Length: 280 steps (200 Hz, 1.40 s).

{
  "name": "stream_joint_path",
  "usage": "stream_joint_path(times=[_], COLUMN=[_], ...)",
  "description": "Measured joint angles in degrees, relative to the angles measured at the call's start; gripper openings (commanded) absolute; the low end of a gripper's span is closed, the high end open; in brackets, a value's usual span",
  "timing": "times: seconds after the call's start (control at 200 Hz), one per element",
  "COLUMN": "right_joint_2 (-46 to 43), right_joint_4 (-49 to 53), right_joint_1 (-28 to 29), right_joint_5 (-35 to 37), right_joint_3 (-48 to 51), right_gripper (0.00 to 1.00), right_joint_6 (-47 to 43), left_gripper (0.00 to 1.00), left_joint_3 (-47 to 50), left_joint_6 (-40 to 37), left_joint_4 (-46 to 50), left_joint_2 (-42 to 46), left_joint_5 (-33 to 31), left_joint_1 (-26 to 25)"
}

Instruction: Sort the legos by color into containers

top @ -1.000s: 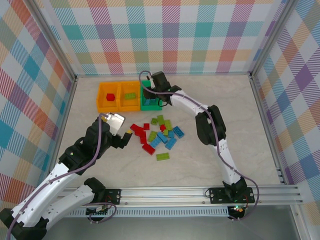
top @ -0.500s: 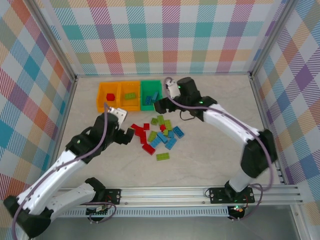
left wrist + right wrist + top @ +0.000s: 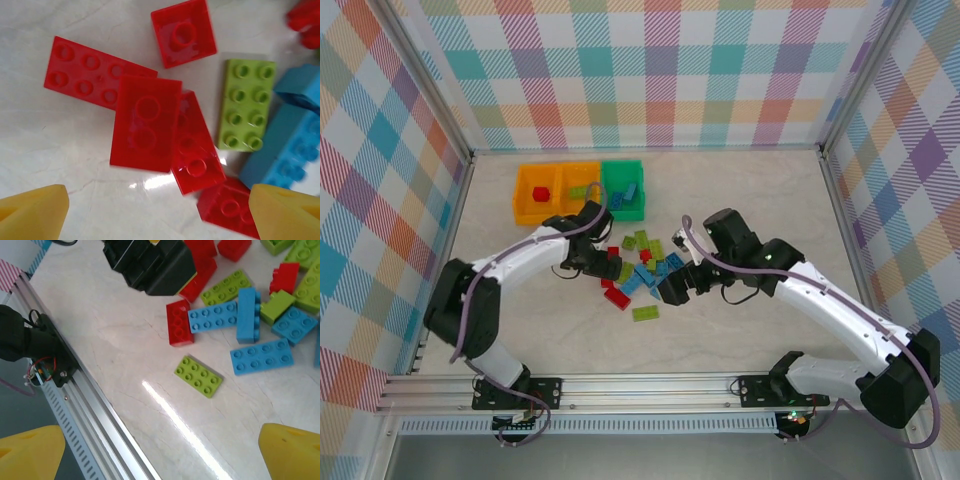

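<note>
Red legos [image 3: 145, 120] lie beneath your left tool [image 3: 159, 212], released and empty; right tool [image 3: 160, 450], also released, hangs at their 4 o'clock.

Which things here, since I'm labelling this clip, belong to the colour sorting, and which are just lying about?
Belong to the job:
legos
orange bins
green bin
left gripper, open
right gripper, open

Just there:
aluminium rail at the near edge
checked walls
</note>
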<state>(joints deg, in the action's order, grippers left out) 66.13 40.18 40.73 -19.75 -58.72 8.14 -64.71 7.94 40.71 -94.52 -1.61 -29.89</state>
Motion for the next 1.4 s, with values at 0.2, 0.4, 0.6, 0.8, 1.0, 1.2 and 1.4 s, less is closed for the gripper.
stream_joint_path(times=[0.2, 0.4, 0.6, 0.8, 1.0, 1.2, 1.4], right_joint_2=[-0.09, -0.07, 0.28, 1.18, 1.16, 0.79, -1.2], right_joint_4=[0.2, 0.2, 0.11, -0.48, -2.12, -3.63, -3.91], right_joint_1=[-0.02, -0.02, -0.02, 0.02, 0.02, 0.02, 0.02], right_joint_5=[0.92, 1.95, 2.19, 2.38, 3.3, 4.13, 4.63], right_joint_3=[0.22, 0.2, -0.07, -0.85, -0.87, -0.87, -0.85], right_gripper=[1.0, 1.0, 1.0, 1.0, 1.0, 1.0, 1.0], right_joint_6=[0.15, 0.39, 1.55, 2.36, 3.43, 4.37, 5.16], left_gripper=[0.65, 0.45, 0.27, 0.25, 0.24, 0.22, 0.22], left_joint_3=[-2.25, -2.71, -2.36, 0.24, -1.25, -9.6, -24.63], left_joint_6=[-0.94, -1.66, -1.86, -1.53, 0.44, 2.58, 3.04], left_joint_4=[-3.34, -5.11, -6.32, -6.36, -7.37, -10.19, -11.34], left_joint_2=[-5.75, -7.06, -6.84, -1.77, 5.64, 2.12, -11.98], left_joint_5=[1.42, 3.28, 3.74, 3.48, -2.45, -8.5, -11.8], left_joint_1=[2.12, 2.56, 2.58, 2.58, 5.68, 17.27, 24.04])
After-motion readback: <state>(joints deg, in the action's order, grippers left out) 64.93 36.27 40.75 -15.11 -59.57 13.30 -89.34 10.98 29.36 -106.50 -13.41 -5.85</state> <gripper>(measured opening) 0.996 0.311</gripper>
